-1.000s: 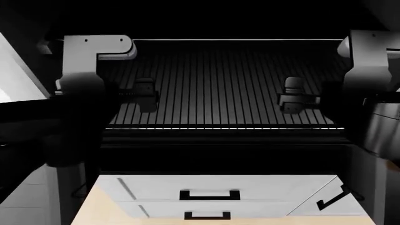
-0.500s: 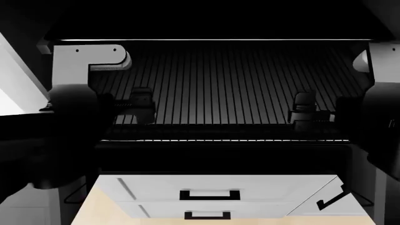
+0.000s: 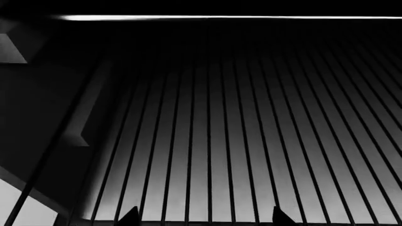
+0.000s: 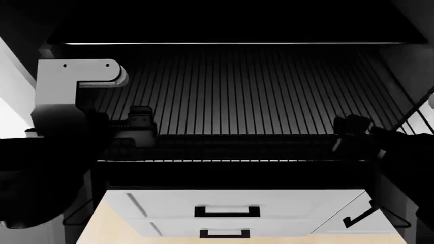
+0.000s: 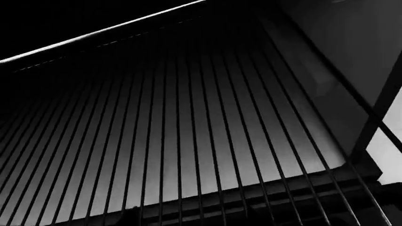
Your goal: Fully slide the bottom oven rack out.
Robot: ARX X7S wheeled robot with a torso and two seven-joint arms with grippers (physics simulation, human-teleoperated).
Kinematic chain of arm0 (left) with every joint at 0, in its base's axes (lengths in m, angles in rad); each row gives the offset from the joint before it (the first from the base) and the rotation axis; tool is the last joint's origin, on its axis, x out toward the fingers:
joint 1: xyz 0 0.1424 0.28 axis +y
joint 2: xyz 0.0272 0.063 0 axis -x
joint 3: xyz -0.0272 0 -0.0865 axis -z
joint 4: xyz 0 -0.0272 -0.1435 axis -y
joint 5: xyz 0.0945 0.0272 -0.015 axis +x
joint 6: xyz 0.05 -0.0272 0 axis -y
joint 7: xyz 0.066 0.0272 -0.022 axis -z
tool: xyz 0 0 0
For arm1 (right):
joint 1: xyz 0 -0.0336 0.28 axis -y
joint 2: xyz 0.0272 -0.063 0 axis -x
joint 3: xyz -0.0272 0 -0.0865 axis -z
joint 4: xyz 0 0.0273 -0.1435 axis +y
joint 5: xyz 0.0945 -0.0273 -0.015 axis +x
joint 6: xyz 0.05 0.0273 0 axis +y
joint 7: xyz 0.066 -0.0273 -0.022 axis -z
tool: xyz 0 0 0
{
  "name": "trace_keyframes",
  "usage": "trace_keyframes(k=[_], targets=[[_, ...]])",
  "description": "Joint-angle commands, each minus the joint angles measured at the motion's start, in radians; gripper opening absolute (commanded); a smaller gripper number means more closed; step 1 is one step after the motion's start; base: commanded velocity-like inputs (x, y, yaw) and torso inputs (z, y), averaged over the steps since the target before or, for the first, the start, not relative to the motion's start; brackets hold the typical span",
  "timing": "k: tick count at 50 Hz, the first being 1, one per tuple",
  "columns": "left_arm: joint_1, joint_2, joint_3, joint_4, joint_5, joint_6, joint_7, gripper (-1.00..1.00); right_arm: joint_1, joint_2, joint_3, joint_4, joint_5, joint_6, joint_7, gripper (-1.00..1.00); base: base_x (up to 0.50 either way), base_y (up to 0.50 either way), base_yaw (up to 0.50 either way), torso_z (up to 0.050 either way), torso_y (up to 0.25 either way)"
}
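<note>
Looking through the left wrist view first, the bottom oven rack (image 3: pixel 251 141) fills nearly everything: thin dark wires running away from the camera toward a bright strip (image 3: pixel 220 18) at the far end. Two small dark fingertips (image 3: pixel 281 215) poke up at the near edge with several wires between them. They stand apart, but whether they pinch anything I cannot tell from here.

From the head view, the rack (image 4: pixel 251 91) spans the oven's width, its wires running front to back and its grey front rail (image 4: pixel 237 142) lying crosswise, left to right, just above the white drawers (image 4: pixel 230 203). The left claw (image 4: pixel 139 124) sits at the rail's left end and the right claw (image 4: pixel 349 134) at its right end, each about level with the rail and reaching in over it. Both are close enough that neither arm is clearly nearer; the rack lies straight ahead of both, so the pull has to come straight back toward the robot, along the wires. It is too dark to say whether either claw has actually closed on the rail.

In the right wrist view, the rack (image 5: pixel 176 132) again stretches away as a fan of wires, with the rail (image 5: pixel 251 195) crossing near the camera. No fingers show clearly here, so this claw's opening stays unknown. I judge the rack partly out, with travel left.
</note>
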Motion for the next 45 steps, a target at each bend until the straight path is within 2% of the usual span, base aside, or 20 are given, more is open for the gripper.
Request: trace_keyframes(k=[1,6,11,25,45], targets=[[0.537,-0.112,0.272,-0.111,-0.477,-0.347,-0.072,1.00,-0.665,0.132,-0.227,-0.023,0.032,0.296,0.035,1.00,-0.04,0.00,0.03,0.000,-0.015],[0.537,-0.107,0.288,-0.114,-0.497,-0.361,-0.076,1.00,-0.678,0.155,-0.235,-0.033,0.025,0.296,0.022,1.00,-0.04,0.00,0.03,0.000,-0.015],[0.539,-0.115,0.298,-0.100,-0.516,-0.366,-0.084,1.00,-0.657,0.176,-0.223,-0.064,0.017,0.363,0.039,1.00,-0.04,0.00,0.03,0.000,-0.015],[0.549,-0.135,0.328,-0.067,-0.544,-0.398,-0.085,1.00,-0.554,0.226,-0.136,-0.112,0.137,0.507,0.131,1.00,-0.04,0.01,0.03,0.000,-0.013],[0.684,-0.192,0.437,0.036,-0.535,-0.425,-0.085,1.00,-0.555,0.251,-0.131,-0.158,0.184,0.505,0.120,1.00,-0.04,0.01,0.04,0.000,-0.010]])
